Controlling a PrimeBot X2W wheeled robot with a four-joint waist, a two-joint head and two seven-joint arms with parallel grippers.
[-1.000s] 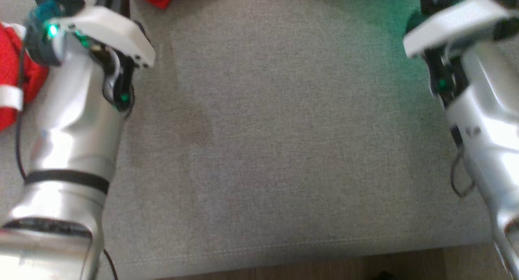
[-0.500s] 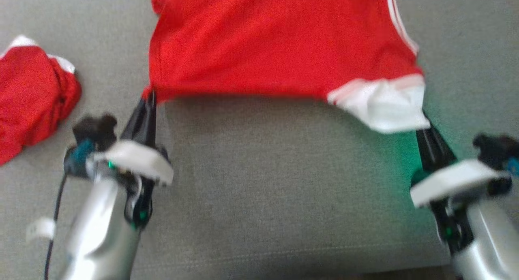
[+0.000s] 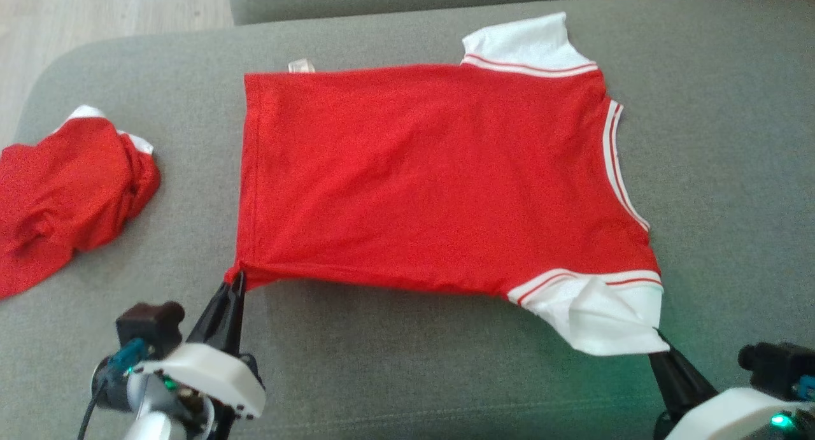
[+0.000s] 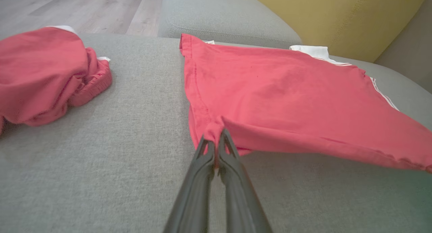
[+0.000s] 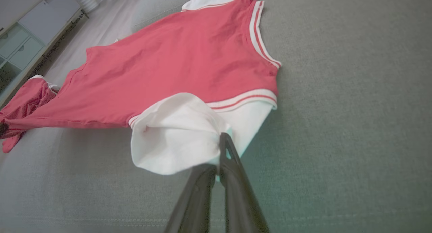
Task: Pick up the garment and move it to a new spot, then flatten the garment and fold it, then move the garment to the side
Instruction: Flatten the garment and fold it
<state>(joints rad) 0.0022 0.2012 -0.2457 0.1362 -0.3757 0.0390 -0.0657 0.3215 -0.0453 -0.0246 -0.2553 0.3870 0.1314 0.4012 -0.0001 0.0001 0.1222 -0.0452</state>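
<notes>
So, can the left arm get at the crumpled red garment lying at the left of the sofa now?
Probably not yet. The left gripper is shut on the hem corner of the spread shirt. The bare sofa between it and the crumpled garment leaves the way free once it lets go.

My left gripper (image 3: pixel 238 279) sits low on my left, long fingers leaning slightly inward, jaws pressed together on a near corner of the garment (image 3: pixel 433 179). My right gripper (image 3: pixel 661 354) mirrors it, clamped on the other near corner.
</notes>
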